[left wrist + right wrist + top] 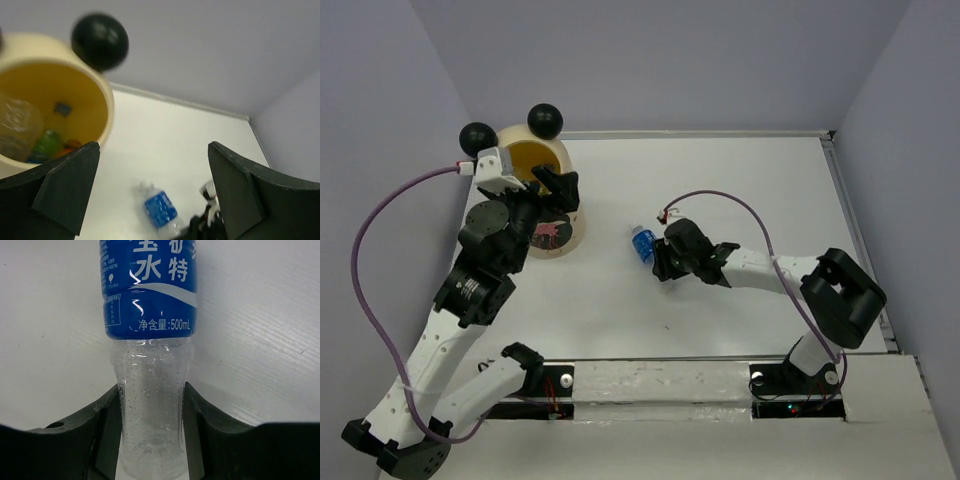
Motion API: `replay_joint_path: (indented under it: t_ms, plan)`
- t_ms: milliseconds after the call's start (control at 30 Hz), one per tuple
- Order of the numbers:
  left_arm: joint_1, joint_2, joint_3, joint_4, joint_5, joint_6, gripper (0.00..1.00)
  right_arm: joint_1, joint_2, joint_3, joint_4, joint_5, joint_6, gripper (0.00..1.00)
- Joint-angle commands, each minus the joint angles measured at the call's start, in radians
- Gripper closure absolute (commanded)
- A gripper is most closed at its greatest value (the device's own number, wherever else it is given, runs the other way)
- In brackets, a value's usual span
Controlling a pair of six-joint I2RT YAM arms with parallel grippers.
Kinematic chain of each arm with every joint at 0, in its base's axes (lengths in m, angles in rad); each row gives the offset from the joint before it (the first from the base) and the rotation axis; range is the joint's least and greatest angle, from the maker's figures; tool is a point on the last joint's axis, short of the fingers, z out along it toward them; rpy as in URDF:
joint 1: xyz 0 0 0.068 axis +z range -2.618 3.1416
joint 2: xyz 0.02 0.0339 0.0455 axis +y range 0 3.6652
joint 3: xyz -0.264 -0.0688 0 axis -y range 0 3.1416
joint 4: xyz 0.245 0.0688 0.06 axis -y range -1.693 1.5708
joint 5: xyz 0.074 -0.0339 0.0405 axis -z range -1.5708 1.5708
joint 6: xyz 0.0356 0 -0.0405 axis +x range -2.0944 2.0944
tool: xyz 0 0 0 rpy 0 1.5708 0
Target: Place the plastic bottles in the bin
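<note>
The right gripper [151, 405] has its jaws clamped on the clear body of a blue-labelled plastic bottle [150, 290] lying mid-way across the table [740, 180]. At far left, the left gripper [555, 188] hangs, jaws wide apart, over the cream bin [107, 100], a green bottle [47, 142] inside.

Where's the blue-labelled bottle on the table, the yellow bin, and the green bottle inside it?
blue-labelled bottle [150, 295]: right wrist view, on its blue label.
bin [40, 47]: left wrist view, on its cream rim.
green bottle [48, 142]: left wrist view, on its body.
</note>
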Motion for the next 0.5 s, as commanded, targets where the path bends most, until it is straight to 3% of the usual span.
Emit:
replay_joint_path:
  t_ms: [0, 200, 467]
  plan:
    - [-0.003, -0.038, -0.118, -0.115, 0.308, -0.192, 0.01, 0.015, -0.146, -0.036, 0.022, 0.004, 0.009, 0.57]
    - [-0.021, -0.034, -0.292, -0.001, 0.466, -0.298, 0.01, 0.09, -0.369, -0.147, 0.068, -0.048, 0.022, 0.58]
    - [-0.096, 0.049, -0.324, 0.106, 0.421, -0.341, 0.01, 0.204, -0.492, -0.191, 0.147, -0.1, 0.041, 0.58]
